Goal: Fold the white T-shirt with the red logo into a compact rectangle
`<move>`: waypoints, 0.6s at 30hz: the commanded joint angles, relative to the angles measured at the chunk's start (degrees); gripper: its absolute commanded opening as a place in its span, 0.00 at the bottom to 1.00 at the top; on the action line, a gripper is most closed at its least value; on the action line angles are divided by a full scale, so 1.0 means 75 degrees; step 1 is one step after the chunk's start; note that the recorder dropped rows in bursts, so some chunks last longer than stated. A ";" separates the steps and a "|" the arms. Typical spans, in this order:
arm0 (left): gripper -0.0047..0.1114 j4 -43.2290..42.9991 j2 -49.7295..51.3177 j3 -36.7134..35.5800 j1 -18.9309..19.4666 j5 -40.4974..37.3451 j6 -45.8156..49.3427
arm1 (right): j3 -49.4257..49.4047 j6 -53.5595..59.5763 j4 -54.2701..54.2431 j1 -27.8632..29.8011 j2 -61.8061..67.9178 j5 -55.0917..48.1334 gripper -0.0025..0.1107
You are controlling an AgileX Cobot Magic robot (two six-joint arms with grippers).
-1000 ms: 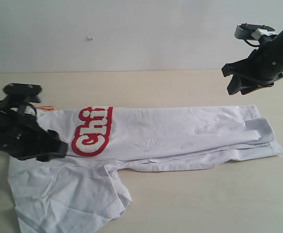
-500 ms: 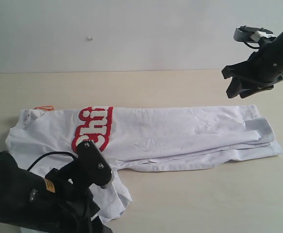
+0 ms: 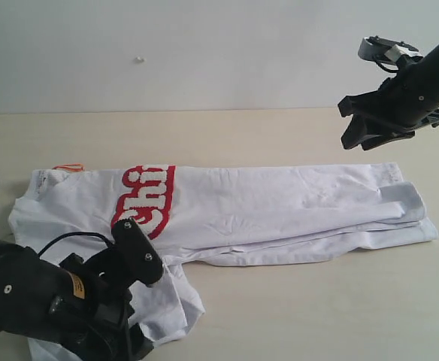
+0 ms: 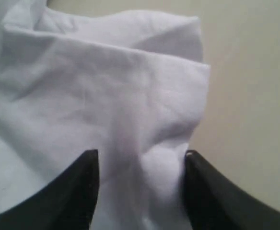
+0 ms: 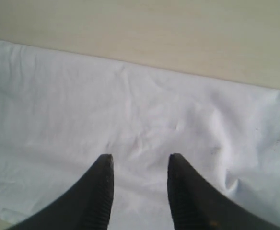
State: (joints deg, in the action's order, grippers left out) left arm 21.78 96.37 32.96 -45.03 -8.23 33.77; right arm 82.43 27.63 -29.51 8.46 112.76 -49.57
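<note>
White T-shirt [image 3: 280, 203] lies flat on the light wood table [image 3: 302, 308], long axis running side to side across the exterior view; collar end w/ orange tag [image 3: 69, 167] at the left, hem end at the right; red logo [image 3: 143, 201] sits on the chest, turned on its side, only part of the lettering showing, the rest seems tucked under a fold. Body looks narrowed into a long band already; layered edges stack along the near side and at the hem end. What is left loose is the near sleeve [image 3: 176, 301] and the cloth around it, spilling toward the camera at the collar end, rumpled.

Left gripper [image 4: 141, 191] is right on that loose part; in its wrist view the two dark fingers stand apart w/ a soft ridge of sleeve cloth between them, table bare just beyond the sleeve's edge; jaws not closed on the cloth, whether the tips touch it can't tell. In the exterior view the left arm hides most of the sleeve.

Right gripper [image 3: 366, 134] hangs above the far side near the hem end, well apart from the sleeve; jaws apart, nothing between them, wrist cam looks down on plain white cloth.

So the left arm is much the nearer; prob. next: pinch the sleeve, carry it away from the camera, across the long axis, onto the band.
</note>
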 commanded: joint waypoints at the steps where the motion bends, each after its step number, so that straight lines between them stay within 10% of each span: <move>1: 0.49 -0.0110 0.0398 -0.0019 0.0152 -0.0421 -0.0102 | -0.0019 0.0108 -0.0063 0.0023 -0.0093 0.0006 0.36; 6: 0.45 -0.0110 0.0522 -0.0019 0.0136 -0.0442 -0.0102 | -0.0019 0.0106 -0.0063 0.0023 -0.0093 0.0025 0.36; 12: 0.04 -0.0724 0.0425 0.0049 0.0136 -0.0751 -0.0102 | -0.0019 0.0106 -0.0063 0.0023 -0.0093 0.0057 0.36; 18: 0.04 -0.2050 0.0099 0.0836 0.0136 -0.1664 -0.0088 | -0.0019 0.0106 -0.0063 0.0023 -0.0093 0.0133 0.36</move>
State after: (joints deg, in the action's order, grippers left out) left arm 11.51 98.13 36.89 -44.00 -16.00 32.98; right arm 82.43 27.86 -29.73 8.46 112.76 -49.38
